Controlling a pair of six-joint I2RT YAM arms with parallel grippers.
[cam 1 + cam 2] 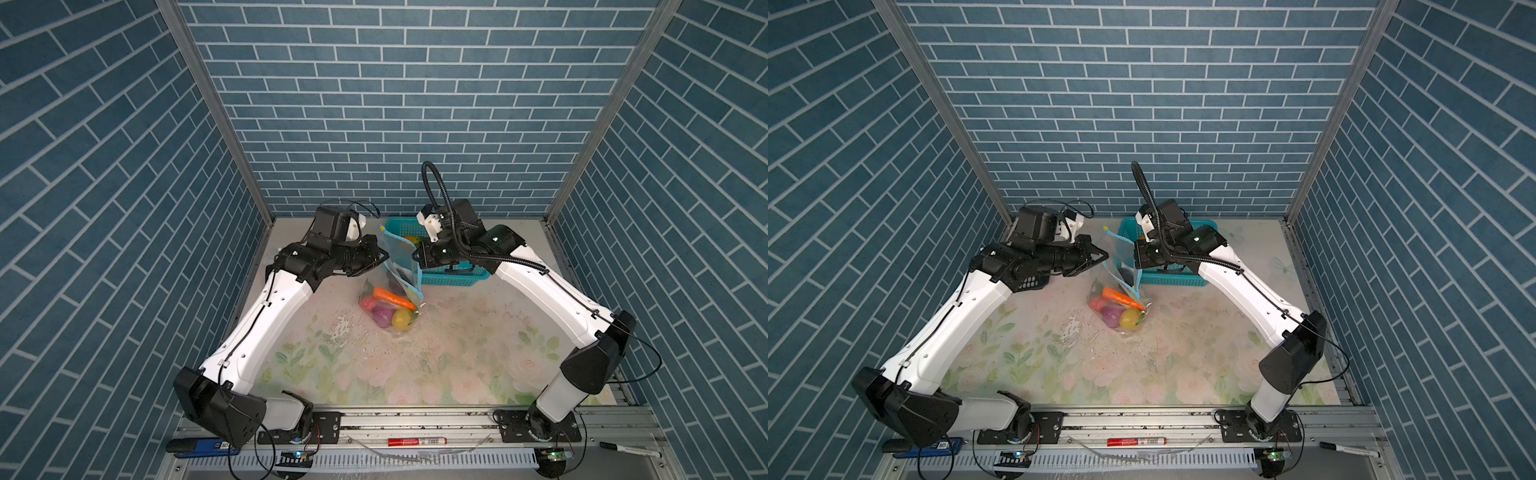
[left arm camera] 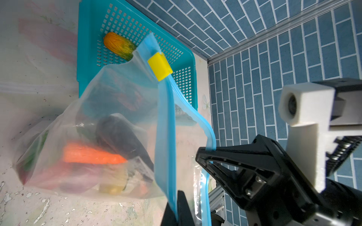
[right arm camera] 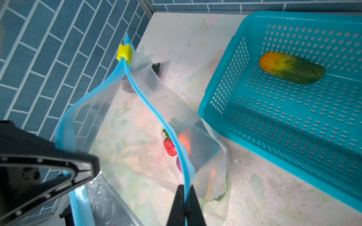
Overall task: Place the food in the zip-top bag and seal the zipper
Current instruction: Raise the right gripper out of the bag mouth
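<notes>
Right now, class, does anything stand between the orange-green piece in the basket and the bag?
Only the basket wall beside the bag; its mouth is open. Left hand and right hand are shut on the zipper, neither free.

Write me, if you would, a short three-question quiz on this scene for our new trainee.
1. True or false: the cucumber-like piece lies inside the zip-top bag.
2. The left gripper and the right gripper are both shut on: A) the carrot, B) the zipper, C) nothing.
3. Fill in: the bag's mouth is ____.
Key: 1 false, it lies in the teal basket; 2 B; 3 open.
</notes>
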